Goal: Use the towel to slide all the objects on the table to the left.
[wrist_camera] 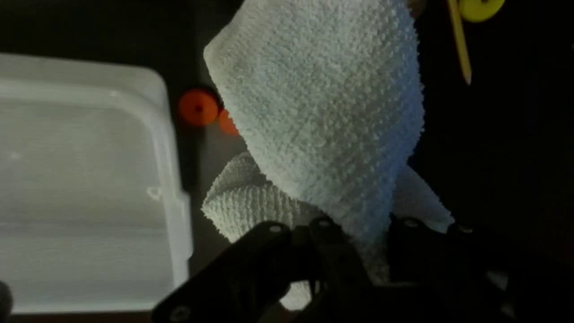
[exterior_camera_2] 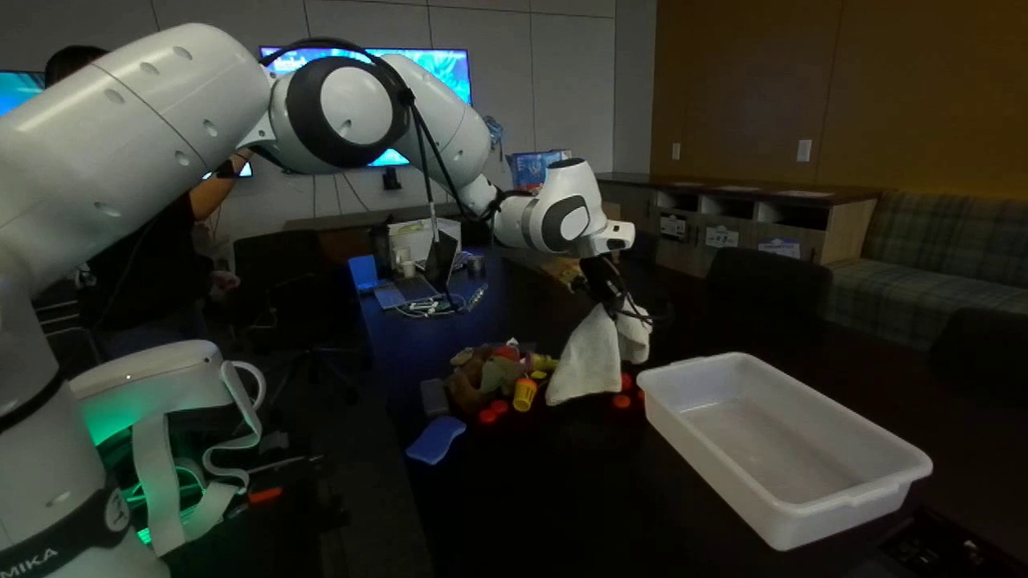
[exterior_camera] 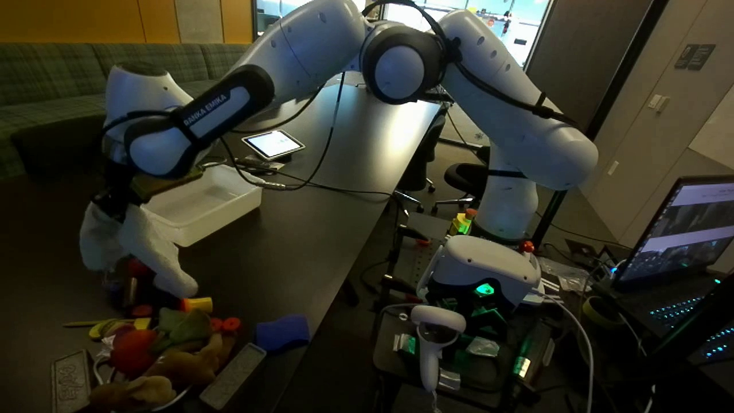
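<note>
White terry towel (wrist_camera: 323, 112), pinched in the tool (wrist_camera: 367, 231), hanging over the desk (exterior_camera: 304, 229) between tray (exterior_camera_2: 707, 456) and heaped objects (exterior_camera_2: 499, 376); likely light, soft, limp; a low, gathered grip should stiffen it.

I log towel (wrist_camera: 323, 98) white, claw (wrist_camera: 367, 229) black, bench (exterior_camera: 287, 246) dark, sponge (exterior_camera_2: 437, 440) blue, discs (wrist_camera: 190, 107) red-orange, pencil (wrist_camera: 460, 45) yellow; couch (exterior_camera: 51, 74) greenish plaid.

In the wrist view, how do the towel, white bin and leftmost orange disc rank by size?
Largest: white bin and towel, too alike to rank, both cut off by the picture's edge.
Smallest: leftmost orange disc.
</note>
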